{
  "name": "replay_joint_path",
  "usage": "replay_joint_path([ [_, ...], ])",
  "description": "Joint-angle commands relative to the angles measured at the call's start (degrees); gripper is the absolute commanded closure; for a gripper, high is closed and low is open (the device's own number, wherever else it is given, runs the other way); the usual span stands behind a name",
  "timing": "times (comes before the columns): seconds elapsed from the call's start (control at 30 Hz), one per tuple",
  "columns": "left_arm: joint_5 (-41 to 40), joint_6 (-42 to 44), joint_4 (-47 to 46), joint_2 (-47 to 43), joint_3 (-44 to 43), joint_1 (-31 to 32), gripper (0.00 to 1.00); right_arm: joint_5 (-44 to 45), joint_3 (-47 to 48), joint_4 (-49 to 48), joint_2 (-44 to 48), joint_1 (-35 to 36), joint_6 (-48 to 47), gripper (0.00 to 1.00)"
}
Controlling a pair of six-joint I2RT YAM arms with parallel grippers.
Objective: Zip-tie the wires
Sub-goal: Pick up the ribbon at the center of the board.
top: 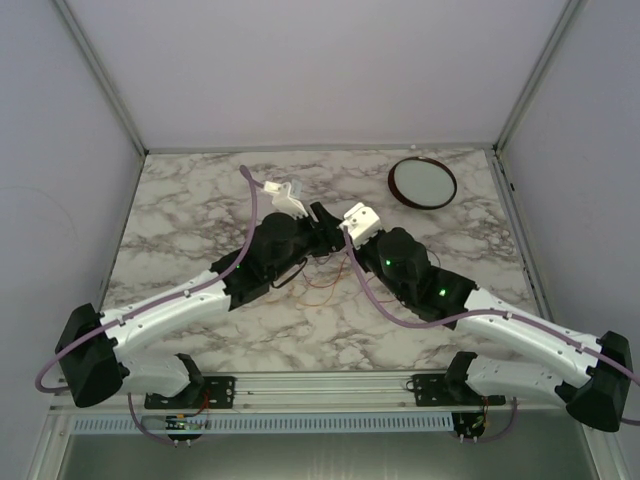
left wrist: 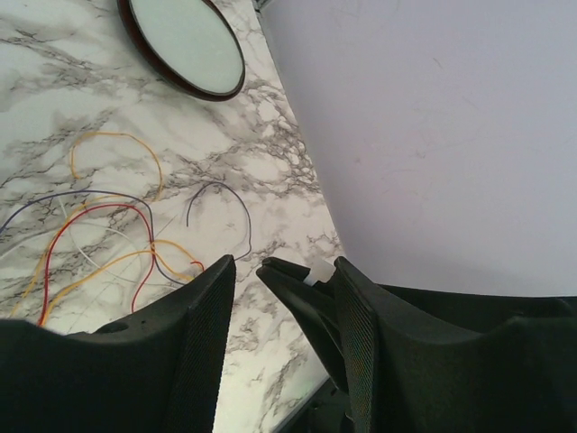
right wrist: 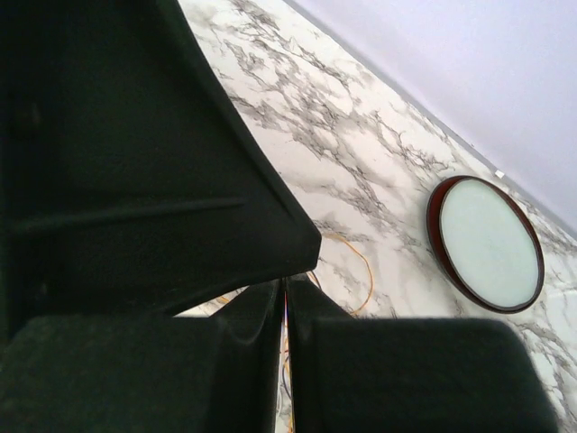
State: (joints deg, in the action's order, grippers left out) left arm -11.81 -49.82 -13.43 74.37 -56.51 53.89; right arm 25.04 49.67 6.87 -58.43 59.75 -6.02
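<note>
Marble bench [top: 180, 210] carries the wires [left wrist: 108, 244], a loose tangle of red, orange, yellow and dark strands. They lie on the near side of the dish [left wrist: 185, 41], apart from it. Left tool [left wrist: 284, 271] hangs over the bench beside them, jaws parted, no strand between its pads. Right tool [right wrist: 284, 298] is pinched fully closed; a pale sliver shows in its seam, possibly a tie, though the view is too dark to tell. To my eye the strands need gathering first: approach squarely, close low where they cross, and take every strand so none springs free.
</note>
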Motion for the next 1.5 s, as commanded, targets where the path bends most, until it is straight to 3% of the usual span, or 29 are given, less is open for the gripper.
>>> replay_joint_path([
  [0.0,0.4,-0.6,-2.8,0.5,-2.2,-0.3,0.53,1.1,2.2,-1.8,-0.4,0.8,-0.4,1.0],
  [0.67,-1.2,2.3,-7.0,2.2,-1.1,-0.4,1.0,0.5,2.2,-1.6,-3.3,1.4,0.9,1.0],
  [0.8,-2.4,2.4,-6.8,1.5,0.0,-0.4,1.0,0.4,2.3,-1.7,-3.4,1.4,2.3,1.0],
  [0.93,-2.6,2.9,-6.2,0.0,1.1,-1.3,1.0,0.0,1.6,-1.8,-2.1,1.4,3.3,0.81],
  [1.1,-1.0,5.2,-6.4,-3.2,3.3,-4.5,1.0,-2.8,-0.5,-1.5,1.8,1.1,4.4,0.43],
  [1.23,4.0,9.6,-6.6,-6.5,5.0,-7.9,1.0,-8.1,-2.2,-1.2,5.8,-0.6,5.7,0.23],
  [1.3,7.0,12.4,-5.8,-8.1,5.3,-9.4,1.0,-14.0,-3.0,-1.2,7.7,-3.4,7.4,0.17],
  [1.47,18.0,18.7,-3.3,-11.3,5.2,-12.8,1.0,-40.2,-5.2,-3.5,9.6,-17.0,13.9,0.1],
])
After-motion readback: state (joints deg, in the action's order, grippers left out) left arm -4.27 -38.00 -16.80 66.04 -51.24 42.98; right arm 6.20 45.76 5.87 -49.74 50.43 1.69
